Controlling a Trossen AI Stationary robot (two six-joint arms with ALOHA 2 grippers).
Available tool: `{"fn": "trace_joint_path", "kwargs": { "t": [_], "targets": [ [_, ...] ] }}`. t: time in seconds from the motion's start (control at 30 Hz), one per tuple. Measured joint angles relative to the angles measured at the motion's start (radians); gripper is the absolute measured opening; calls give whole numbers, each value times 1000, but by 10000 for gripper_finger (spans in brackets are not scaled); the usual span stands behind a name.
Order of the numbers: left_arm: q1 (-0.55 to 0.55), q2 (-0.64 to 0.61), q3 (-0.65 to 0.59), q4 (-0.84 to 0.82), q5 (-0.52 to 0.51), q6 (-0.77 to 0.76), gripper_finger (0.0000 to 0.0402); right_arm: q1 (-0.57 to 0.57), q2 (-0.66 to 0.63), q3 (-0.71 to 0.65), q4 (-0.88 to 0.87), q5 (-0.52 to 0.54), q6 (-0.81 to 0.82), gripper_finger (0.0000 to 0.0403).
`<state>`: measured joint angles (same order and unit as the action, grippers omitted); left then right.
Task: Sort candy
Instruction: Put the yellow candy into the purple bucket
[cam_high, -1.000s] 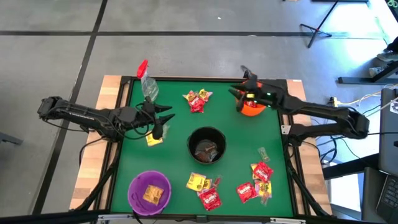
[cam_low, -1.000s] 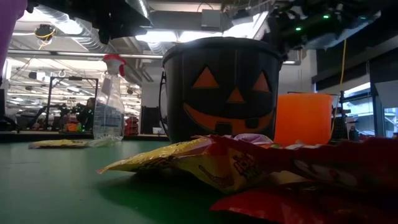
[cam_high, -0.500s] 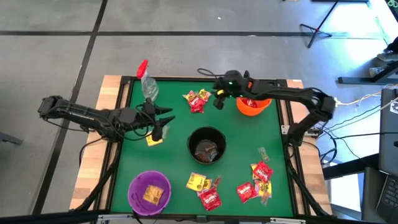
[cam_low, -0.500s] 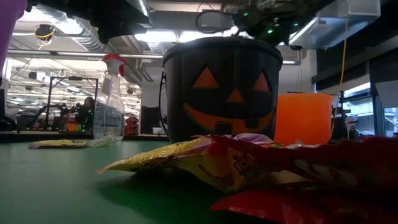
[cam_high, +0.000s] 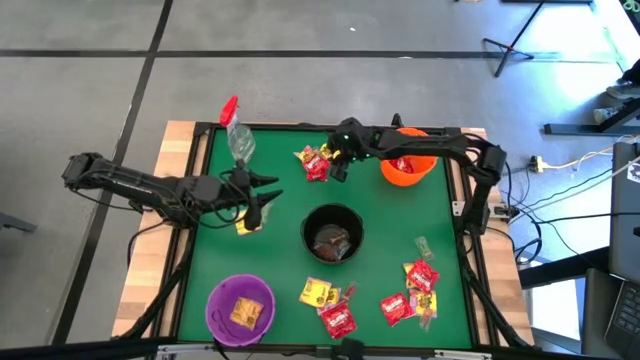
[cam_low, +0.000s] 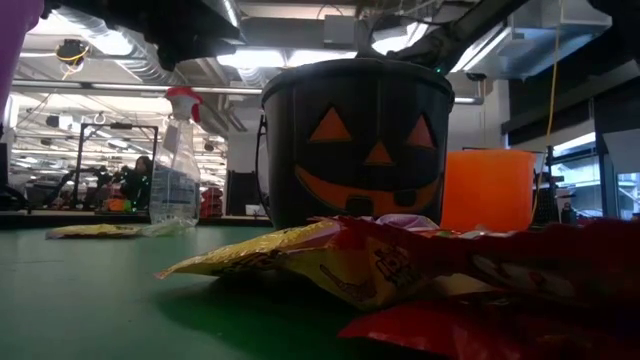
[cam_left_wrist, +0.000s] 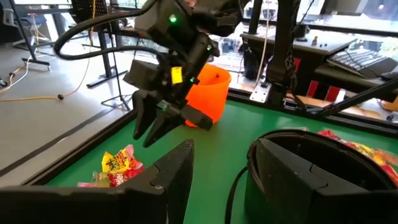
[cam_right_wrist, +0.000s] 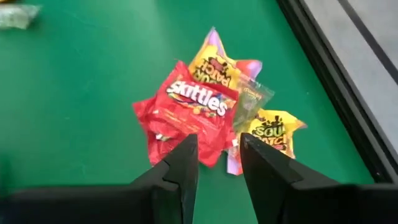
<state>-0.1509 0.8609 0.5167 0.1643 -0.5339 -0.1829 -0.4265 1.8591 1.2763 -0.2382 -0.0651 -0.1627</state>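
My right end effector (cam_high: 338, 166) hangs over the far part of the table (cam_high: 390, 235), just beside the candy cluster (cam_high: 316, 161) lying near the far edge; its fingers (cam_right_wrist: 186, 163) stand a little apart with nothing between them, tips pointed down at a red packet (cam_right_wrist: 189, 114) with yellow packets (cam_right_wrist: 219, 67) beside it. My left end effector (cam_high: 262, 192) sits near the left edge of the table, fingers (cam_left_wrist: 177, 171) spread and gripping nothing, directly above a yellow packet (cam_high: 246, 223) that lies flat on the green surface. An orange bowl (cam_high: 406, 168) stands near the far right corner and holds red packets. A black pumpkin bucket (cam_high: 332, 232) stands at the middle of the table with dark contents I cannot identify. A purple bowl (cam_high: 240, 308) near the near left corner holds yellow packets. Further candy lies loose along the near edge: one group (cam_high: 328, 305) in front of the bucket, red and yellow, and a second group (cam_high: 412, 294) toward the near right corner, mostly red. A clear spray bottle (cam_high: 236, 131) with a red top stands near the far left corner.
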Motion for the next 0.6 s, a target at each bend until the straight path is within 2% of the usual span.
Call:
{"fn": "trace_joint_path", "kwargs": {
  "t": [0.17,0.43,0.6],
  "targets": [
    [0,51,0,1,0,0,165,-21,41,5,1,3,0,156],
    [2,143,0,7,-8,-1,165,-28,43,5,37,123,9,256],
    [11,178,0,11,-9,-25,165,-45,80,4,58,85,54,272]
  ]
}}
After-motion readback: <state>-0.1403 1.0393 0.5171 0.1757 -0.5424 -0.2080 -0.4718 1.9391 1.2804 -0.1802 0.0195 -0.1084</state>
